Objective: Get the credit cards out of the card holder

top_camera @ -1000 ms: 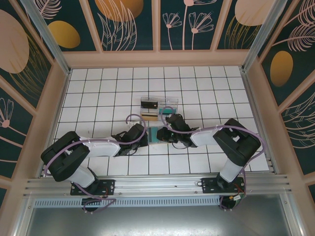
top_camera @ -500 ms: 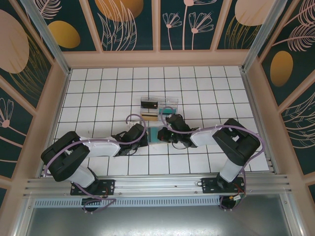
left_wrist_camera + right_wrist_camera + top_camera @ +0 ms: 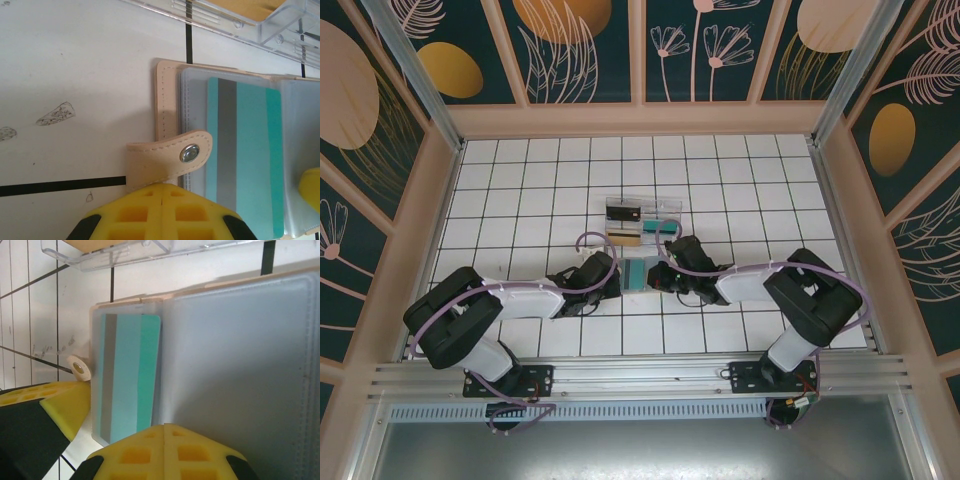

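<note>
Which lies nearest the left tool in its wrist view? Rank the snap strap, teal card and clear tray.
1. The snap strap, at the left tool tips.
2. The teal card, rightward, inside the card holder.
3. The clear tray, top right corner.

A: What place are we seeing?
B: A robot lab cell: left arm (image 3: 520,298) and right arm (image 3: 760,282) are sitting bolted to an aluminium rail (image 3: 640,372); leaf-patterned panels (image 3: 580,50) are enclosing the gridded table (image 3: 520,190).

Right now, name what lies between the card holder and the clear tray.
Between card holder and clear tray: bare tile with two grout lines, per left wrist view.
</note>
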Motion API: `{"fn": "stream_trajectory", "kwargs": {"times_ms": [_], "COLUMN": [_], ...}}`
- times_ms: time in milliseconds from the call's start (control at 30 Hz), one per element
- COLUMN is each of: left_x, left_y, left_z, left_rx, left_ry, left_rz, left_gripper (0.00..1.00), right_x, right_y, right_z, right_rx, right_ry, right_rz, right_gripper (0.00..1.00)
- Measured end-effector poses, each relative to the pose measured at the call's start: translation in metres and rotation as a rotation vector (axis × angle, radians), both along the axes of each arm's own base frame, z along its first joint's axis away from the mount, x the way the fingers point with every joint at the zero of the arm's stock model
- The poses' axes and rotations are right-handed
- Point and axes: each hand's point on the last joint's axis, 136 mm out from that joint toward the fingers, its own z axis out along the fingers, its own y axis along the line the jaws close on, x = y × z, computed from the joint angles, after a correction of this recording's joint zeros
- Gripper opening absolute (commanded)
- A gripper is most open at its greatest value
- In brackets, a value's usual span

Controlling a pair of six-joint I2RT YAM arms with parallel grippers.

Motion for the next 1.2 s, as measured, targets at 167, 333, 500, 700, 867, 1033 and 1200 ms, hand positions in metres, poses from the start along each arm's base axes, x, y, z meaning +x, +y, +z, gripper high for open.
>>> {"fn": "stream_trajectory", "kwargs": {"times_ms": [167, 333, 500, 700, 867, 1033, 1200], "left_x": [0.0, 0.002, 0.002, 0.002, 0.003, 0.003, 0.003], "left_y": [0.0, -0.002, -0.002, -0.002, -0.003, -0.003, -0.003], "left_z": [0.0, 0.0, 0.0, 0.0, -0.001, -0.001, -0.001], "left_rx": [0.006, 0.011, 0.011, 0.012, 0.011, 0.012, 0.012], "left_ry": [0.002, 0.003, 0.003, 0.004, 0.004, 0.004, 0.004], "left_rz": [-0.003, -0.005, -0.005, -0.005, -0.005, -0.005, -0.005], "left_gripper": [0.0, 0.0, 0.0, 0.0, 0.0, 0.0, 0.0], "right_x": [0.0, 0.002, 0.006, 0.005, 0.006, 0.006, 0.006], "right_y": [0.001, 0.005, 0.011, 0.014, 0.018, 0.02, 0.021], "right_z": [0.001, 0.006, 0.006, -0.001, -0.001, -0.001, -0.001], "right_rx": [0.003, 0.013, 0.018, 0.01, 0.012, 0.014, 0.014], "right_ry": [-0.004, -0.012, -0.013, 0.003, 0.005, 0.005, 0.005], "right_rz": [0.005, 0.009, 0.014, 0.024, 0.03, 0.035, 0.035], "right_gripper": [0.19, 0.21, 0.21, 0.22, 0.22, 0.21, 0.21]}}
